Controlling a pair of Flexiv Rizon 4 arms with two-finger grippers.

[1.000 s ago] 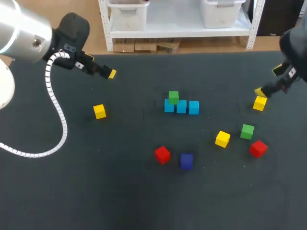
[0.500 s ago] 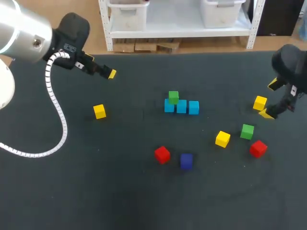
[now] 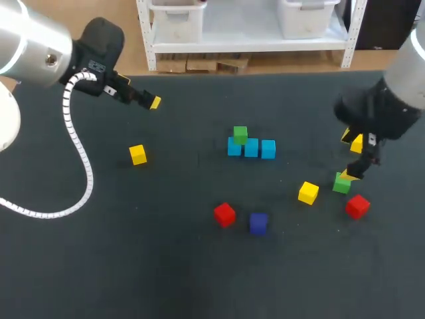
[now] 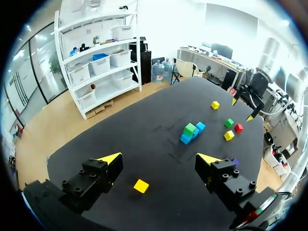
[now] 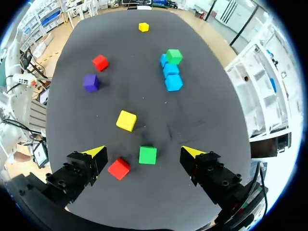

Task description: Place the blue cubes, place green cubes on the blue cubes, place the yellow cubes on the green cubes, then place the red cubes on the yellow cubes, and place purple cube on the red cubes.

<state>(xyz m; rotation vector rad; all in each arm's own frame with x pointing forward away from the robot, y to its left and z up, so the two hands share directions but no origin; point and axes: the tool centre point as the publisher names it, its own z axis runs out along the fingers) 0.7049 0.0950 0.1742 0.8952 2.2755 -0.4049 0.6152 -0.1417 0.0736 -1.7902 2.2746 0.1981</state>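
Right gripper — fingers spread wide, holding nothing. A loose small green cube lies ahead of it on the black tabletop, between the two yellow tips with a gap on each side. A red cube sits just beside the green one, and a yellow cube is farther ahead.

In the head view, another yellow cube peeks out beside the right arm.

Mid-table:
- Row of three light-blue cubes, with small gaps between them.
- A second green cube sits across the left and middle ones.
- A second red cube and a purple cube lie near each other, in front of the row.

Left gripper — also spread and empty, with a lone yellow cube on the table ahead of it.
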